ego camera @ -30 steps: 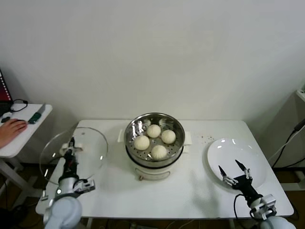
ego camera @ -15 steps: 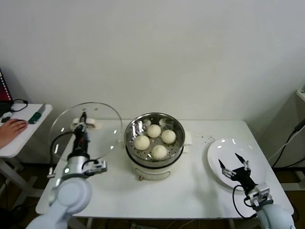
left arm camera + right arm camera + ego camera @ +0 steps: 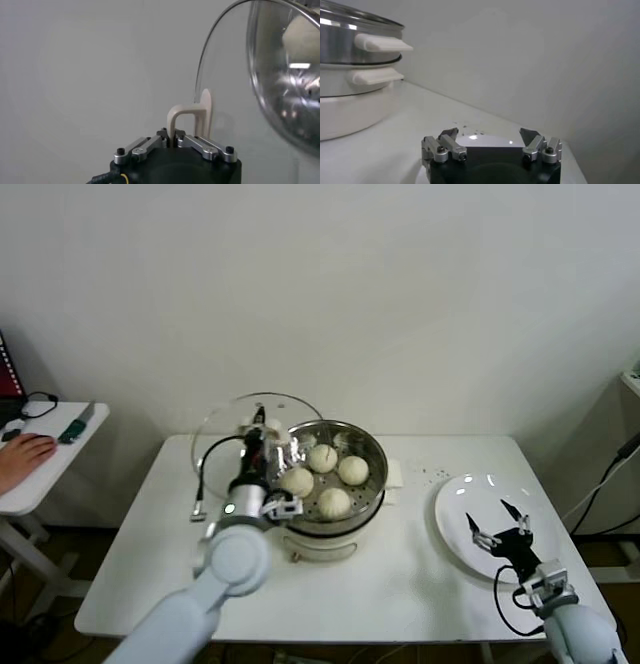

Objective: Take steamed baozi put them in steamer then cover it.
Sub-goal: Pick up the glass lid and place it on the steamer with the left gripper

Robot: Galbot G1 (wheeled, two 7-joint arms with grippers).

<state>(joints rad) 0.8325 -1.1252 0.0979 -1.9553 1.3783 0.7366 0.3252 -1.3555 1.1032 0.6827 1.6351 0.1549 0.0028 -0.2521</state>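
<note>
Head view: four smooth cream-white steamed baozi are seen inside one shiny steamer on the desk. One clear glass cover is held tilted beside it, the left tool clamped on its white handle. The right tool is spread apart above one white plate.

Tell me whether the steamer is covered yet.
Not covered. The steamer stands open with four baozi showing; the left claw holds the cover by its handle, tilted up beside the rim.
</note>
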